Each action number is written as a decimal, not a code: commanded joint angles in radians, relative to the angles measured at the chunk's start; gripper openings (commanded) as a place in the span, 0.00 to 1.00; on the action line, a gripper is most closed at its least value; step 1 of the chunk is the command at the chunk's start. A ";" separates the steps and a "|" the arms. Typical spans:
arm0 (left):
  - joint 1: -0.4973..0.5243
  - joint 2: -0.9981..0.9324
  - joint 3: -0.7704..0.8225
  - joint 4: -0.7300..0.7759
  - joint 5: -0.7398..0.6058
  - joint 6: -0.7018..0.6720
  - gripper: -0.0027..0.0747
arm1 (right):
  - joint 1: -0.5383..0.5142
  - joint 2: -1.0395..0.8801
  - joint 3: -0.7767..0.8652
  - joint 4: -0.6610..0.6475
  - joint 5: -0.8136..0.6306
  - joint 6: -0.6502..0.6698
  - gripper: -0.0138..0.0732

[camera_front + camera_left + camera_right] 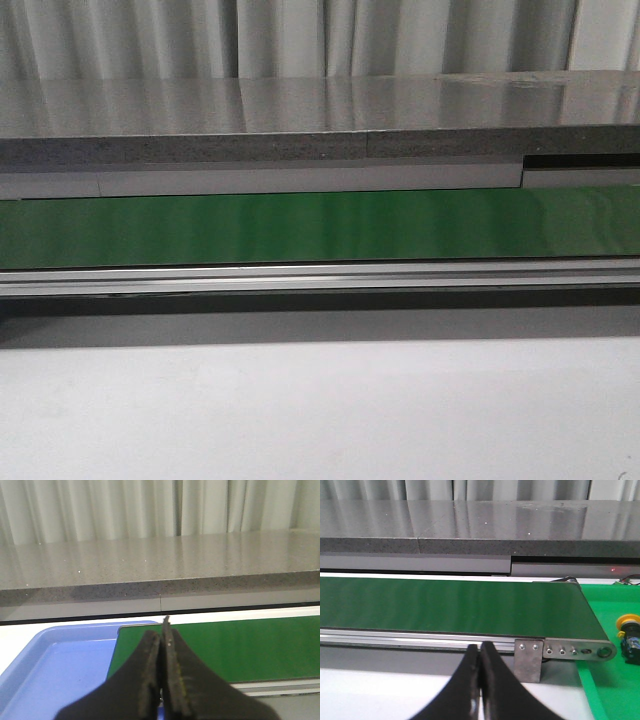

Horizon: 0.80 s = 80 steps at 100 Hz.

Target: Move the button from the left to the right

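I see both grippers pressed together, holding nothing — left gripper [162,645] over the blue tray [55,665], right gripper [480,652] before the green conveyor belt [450,605]; a yellow-capped button [629,632] already sits right.

No text, label, brand, number or sign can be read in any of the views; the green conveyor belt [320,228], its metal frame [560,651] and the blue tray [55,665] carry no legible marking.
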State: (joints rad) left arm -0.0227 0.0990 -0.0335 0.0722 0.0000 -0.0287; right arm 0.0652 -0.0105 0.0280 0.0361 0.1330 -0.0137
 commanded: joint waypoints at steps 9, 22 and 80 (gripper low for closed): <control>-0.006 -0.108 0.032 0.003 -0.092 -0.014 0.01 | -0.002 -0.021 -0.015 -0.006 -0.090 0.000 0.08; -0.006 -0.133 0.070 0.011 -0.118 -0.014 0.01 | -0.002 -0.021 -0.015 -0.006 -0.090 0.000 0.08; -0.006 -0.133 0.070 0.021 -0.111 -0.015 0.01 | -0.002 -0.021 -0.015 -0.006 -0.090 0.000 0.08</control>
State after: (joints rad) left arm -0.0227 -0.0044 0.0012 0.0913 -0.0252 -0.0328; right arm 0.0652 -0.0105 0.0280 0.0361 0.1324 -0.0137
